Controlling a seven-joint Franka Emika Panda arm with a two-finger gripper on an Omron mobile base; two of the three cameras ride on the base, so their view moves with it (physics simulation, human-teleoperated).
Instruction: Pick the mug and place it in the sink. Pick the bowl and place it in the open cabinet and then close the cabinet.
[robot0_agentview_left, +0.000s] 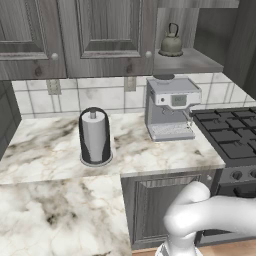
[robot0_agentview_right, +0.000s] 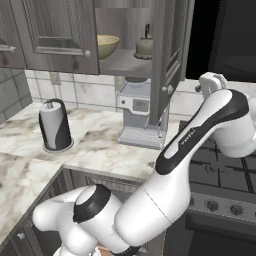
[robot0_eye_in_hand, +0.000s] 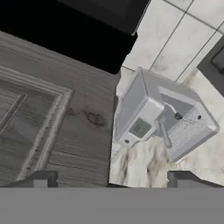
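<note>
The yellowish bowl (robot0_agentview_right: 106, 46) sits on the shelf inside the open cabinet (robot0_agentview_right: 125, 62), left of a grey kettle (robot0_agentview_right: 144, 47). The cabinet door (robot0_agentview_right: 170, 50) stands swung out, edge-on to the right base view. My arm reaches up to the right of that door. In the hand view the door's wood-grain outer panel (robot0_eye_in_hand: 52, 118) lies close ahead on the left. My gripper (robot0_eye_in_hand: 111, 181) is open with nothing between its fingertips (robot0_eye_in_hand: 41, 179). The mug and the sink are out of view.
A grey coffee machine (robot0_agentview_right: 140, 117) stands on the marble counter (robot0_agentview_right: 95, 145) under the open cabinet. A paper towel holder (robot0_agentview_left: 94, 135) stands further left. A black stove (robot0_agentview_left: 227, 135) lies to the right. Closed wall cabinets (robot0_agentview_left: 105, 35) hang on the left.
</note>
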